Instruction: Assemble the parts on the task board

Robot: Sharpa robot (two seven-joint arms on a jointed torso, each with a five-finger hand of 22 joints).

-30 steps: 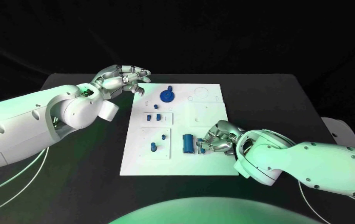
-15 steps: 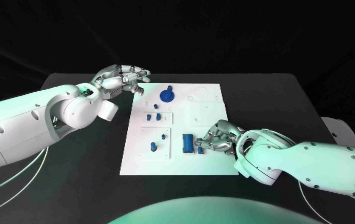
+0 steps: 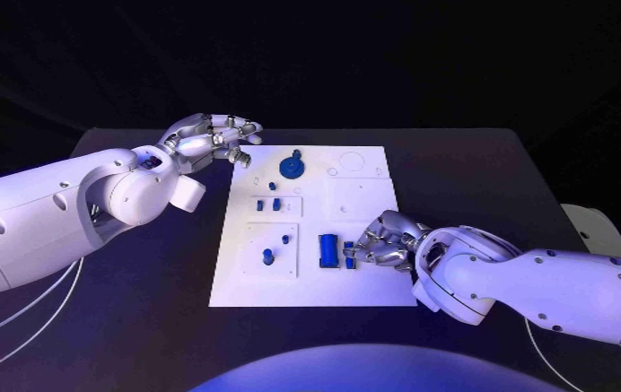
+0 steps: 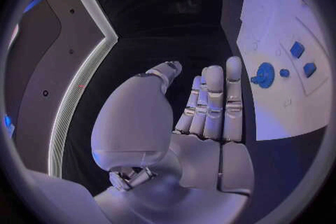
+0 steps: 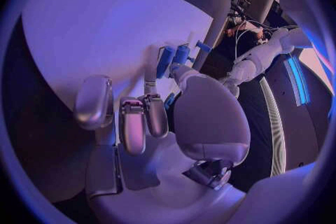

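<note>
The white task board (image 3: 349,204) lay in the middle of the black surface (image 3: 492,177), carrying several small blue parts. The right hand (image 3: 380,243) was held above the board's near right portion, its fingers curled down at a small blue part (image 3: 349,253) that stood just beside a larger blue rectangular block (image 3: 327,250); from the head view it could not be told for certain whether the fingers gripped that small piece or merely touched it. In the right wrist view the fingers (image 5: 133,123) bent toward the board, with blue pieces (image 5: 173,59) just past the fingertips. The left hand (image 3: 211,141) hovered over the dark surface at the board's far left corner, off the board itself, holding nothing; in the left wrist view its fingers (image 4: 213,101) stood straight and close together, palm bare. Nearest that hand, on the board's far side, sat a round blue part (image 3: 293,167) with a knob, also seen in the left wrist view (image 4: 265,74). Two small blue pieces (image 3: 268,204) lay in a recessed panel mid-board on the left, and two more (image 3: 268,256) stood in the panel nearer the robot. The room behind the surface was dark.
</note>
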